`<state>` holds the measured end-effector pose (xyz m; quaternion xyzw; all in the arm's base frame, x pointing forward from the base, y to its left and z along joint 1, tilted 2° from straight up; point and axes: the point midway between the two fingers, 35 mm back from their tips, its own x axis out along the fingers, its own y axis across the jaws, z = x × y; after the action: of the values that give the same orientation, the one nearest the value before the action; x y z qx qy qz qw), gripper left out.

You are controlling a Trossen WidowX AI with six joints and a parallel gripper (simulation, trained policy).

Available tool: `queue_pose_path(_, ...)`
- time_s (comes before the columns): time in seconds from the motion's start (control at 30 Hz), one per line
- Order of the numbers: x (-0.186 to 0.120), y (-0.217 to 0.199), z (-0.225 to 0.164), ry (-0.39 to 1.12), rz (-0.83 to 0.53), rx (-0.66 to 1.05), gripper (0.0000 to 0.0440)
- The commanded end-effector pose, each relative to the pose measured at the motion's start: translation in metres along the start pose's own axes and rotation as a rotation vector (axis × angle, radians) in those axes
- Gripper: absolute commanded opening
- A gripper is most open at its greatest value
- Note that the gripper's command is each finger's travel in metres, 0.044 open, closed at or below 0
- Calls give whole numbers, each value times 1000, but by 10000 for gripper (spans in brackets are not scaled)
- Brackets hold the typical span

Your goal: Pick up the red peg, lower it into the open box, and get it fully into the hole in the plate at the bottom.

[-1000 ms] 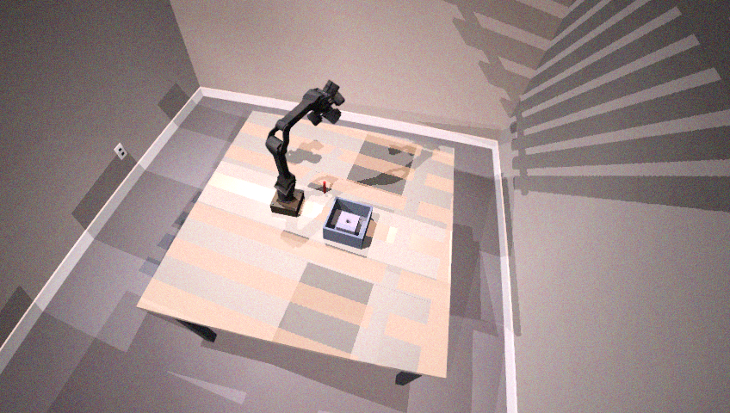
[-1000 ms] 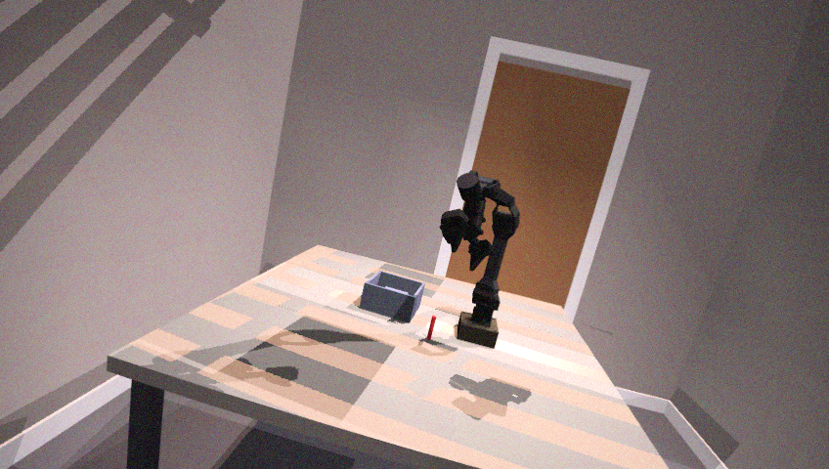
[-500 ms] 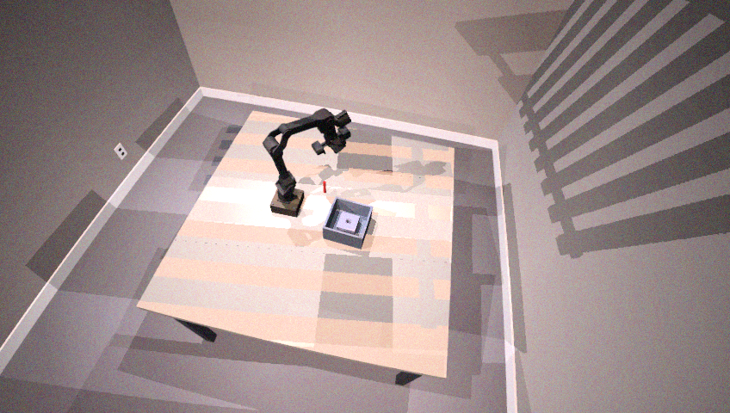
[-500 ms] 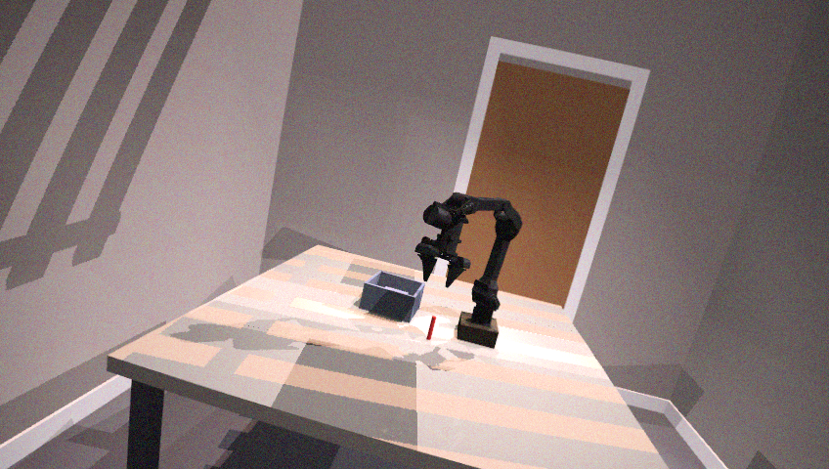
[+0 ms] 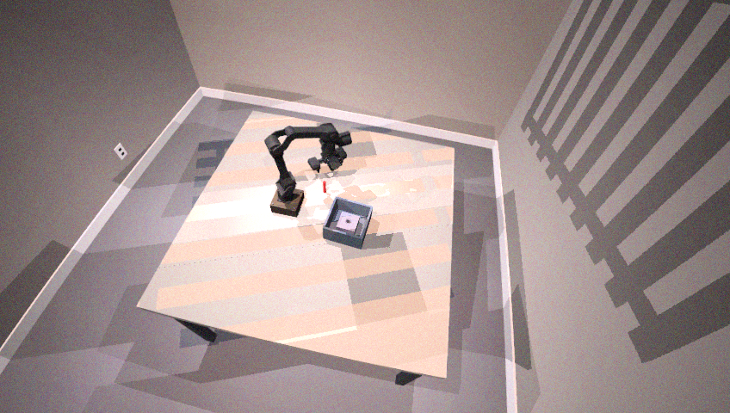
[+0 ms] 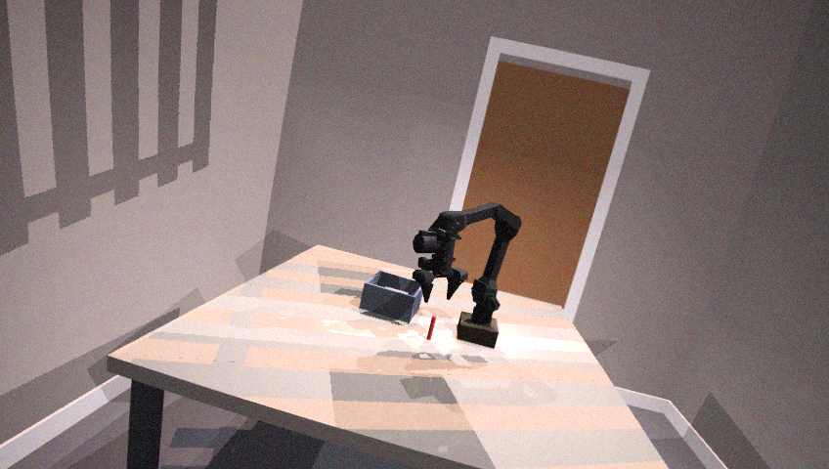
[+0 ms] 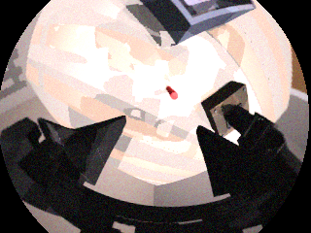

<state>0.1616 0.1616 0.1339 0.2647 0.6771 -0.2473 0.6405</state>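
Table (image 5: 230,292) (image 6: 279,383) (image 7: 58,73) carried it all. Arm (image 5: 307,132) (image 6: 496,249) (image 7: 238,116) was bent over it, base block (image 5: 279,208) (image 6: 468,334) (image 7: 238,92) left of the box (image 5: 343,239) (image 6: 388,302) (image 7: 214,20) in the top view. Box sat open side up, right of and nearer than the peg there. Gripper (image 5: 325,168) (image 6: 438,299) (image 7: 162,123) pointed down, spread almost fully, nothing between the fingers, above the table and off to the far side of the peg in the top view. Plate (image 5: 341,219) lay in the box bottom, hole (image 5: 348,221) near its middle. Peg (image 5: 324,187) (image 6: 430,328) (image 7: 172,92) stood upright on the table, outside the box, between the gripper's spot and the box in the top view. Step in hand, as judged: line up over the peg, then go down. Good way: shift nearer until the peg sat midway between the fingers, keep the wrist vertical, drop straight with fingers wide, close only once they flanked the shaft. Descending off-centre could tip something that slim. Grip high enough to leave the lower end free for the hole, but firm, since a peg tilted in the grip would likely catch on the plate.
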Motion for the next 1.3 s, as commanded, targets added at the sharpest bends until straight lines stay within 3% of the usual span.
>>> queue_pose_path(0.0,16,-5,6,-13,-47,-3,440)
queue_pose_path(0.77,113,-13,28,-108,-112,-45,435)
queue_pose_path(0.83,119,-15,29,-111,-119,-51,405)
queue_pose_path(1.27,139,-27,31,-102,-209,-47,65)
